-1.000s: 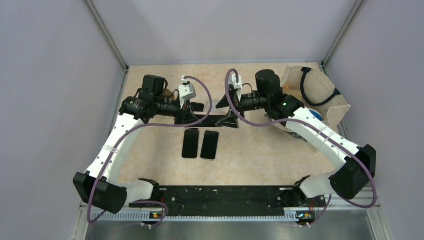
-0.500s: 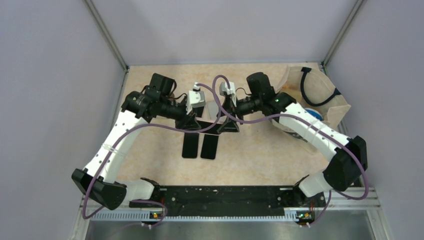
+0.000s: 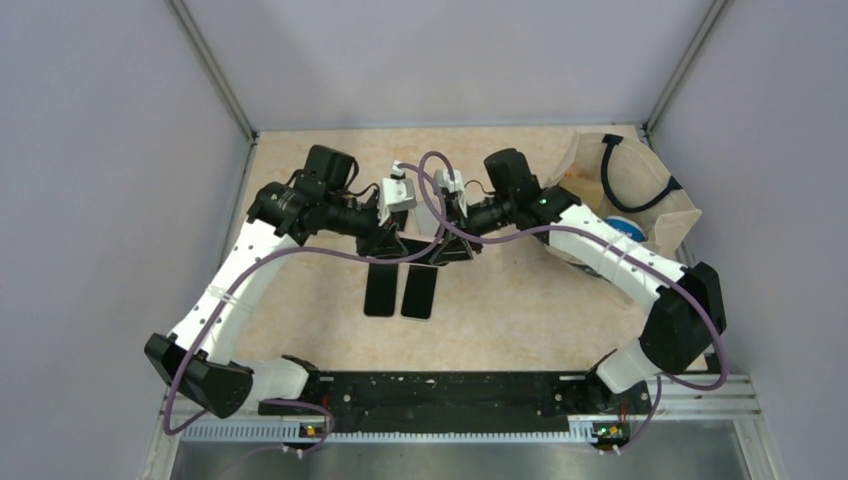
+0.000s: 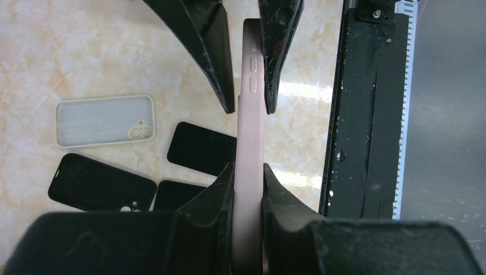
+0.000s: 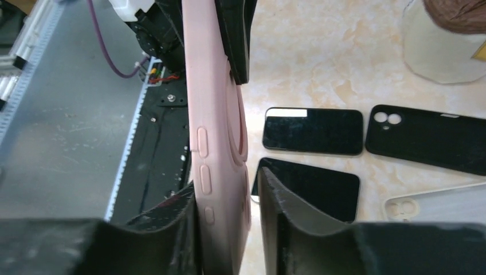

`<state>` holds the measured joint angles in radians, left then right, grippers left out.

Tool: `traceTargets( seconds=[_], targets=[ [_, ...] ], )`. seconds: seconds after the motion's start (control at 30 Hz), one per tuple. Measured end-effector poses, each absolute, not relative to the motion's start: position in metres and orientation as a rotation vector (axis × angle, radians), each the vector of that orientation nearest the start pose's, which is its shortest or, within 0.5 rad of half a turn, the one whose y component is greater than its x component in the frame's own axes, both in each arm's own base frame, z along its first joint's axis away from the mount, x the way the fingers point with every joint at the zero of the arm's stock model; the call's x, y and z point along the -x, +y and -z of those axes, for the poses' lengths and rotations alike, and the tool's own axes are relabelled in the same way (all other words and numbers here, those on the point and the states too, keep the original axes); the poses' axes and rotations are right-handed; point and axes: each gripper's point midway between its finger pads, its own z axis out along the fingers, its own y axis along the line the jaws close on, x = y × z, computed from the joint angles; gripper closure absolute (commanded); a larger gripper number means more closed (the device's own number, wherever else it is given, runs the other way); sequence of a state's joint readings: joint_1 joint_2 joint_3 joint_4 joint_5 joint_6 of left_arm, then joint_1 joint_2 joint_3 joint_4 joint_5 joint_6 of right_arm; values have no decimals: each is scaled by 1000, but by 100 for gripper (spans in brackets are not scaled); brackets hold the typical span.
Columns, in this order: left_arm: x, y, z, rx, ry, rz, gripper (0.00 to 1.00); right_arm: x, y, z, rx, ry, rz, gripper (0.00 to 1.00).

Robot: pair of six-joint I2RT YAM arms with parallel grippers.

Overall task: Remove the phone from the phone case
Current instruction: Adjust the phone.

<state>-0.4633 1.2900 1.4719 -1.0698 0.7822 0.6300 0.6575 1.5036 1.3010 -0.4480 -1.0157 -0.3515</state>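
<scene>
Holding the pink case (image 4: 250, 132) edge-on in the air above the table (image 3: 520, 300), the left gripper (image 4: 248, 169) is pinching one end and the right gripper (image 5: 226, 183) is still closing around the other. The job is looking barely started: no corner is peeling away, and the phone is not showing apart from the case, so it is probably sitting inside, though these edge-on views are hiding the screen side. Prying a rim loose and pushing the phone out is what is remaining, while two bare phones (image 3: 380, 288) and spare cases (image 4: 106, 120) are lying on the table below.
</scene>
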Motion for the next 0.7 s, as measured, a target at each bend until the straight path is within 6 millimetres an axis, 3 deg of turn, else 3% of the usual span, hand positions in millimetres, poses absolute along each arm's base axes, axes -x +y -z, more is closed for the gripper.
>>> traceTargets(
  seconds=[0.1,0.23,0.3,0.4,0.5,0.7],
  targets=[
    [-212,-225,-281,-1449,1781,865,100,-206,343,-243,1506,1527,-1313,100],
    [-212,-225,-276,-1396,1852,902,100,-207,345,-239,1534,1483,-1295,100],
    [-212,-225,-275,-1392,1859,907,72,-206,344,-237,1536,1485,-1297,100],
    [-213,-227,-274,-1389,1845,917,40,-206,343,-235,1529,1507,-1296,100],
    [-213,-233,-279,-1366,1789,952,30,-206,338,-226,1514,1566,-1284,100],
    [-210,-229,-300,-1207,1724,1063,28,-204,325,-230,1502,1599,-1231,100]
  ],
)
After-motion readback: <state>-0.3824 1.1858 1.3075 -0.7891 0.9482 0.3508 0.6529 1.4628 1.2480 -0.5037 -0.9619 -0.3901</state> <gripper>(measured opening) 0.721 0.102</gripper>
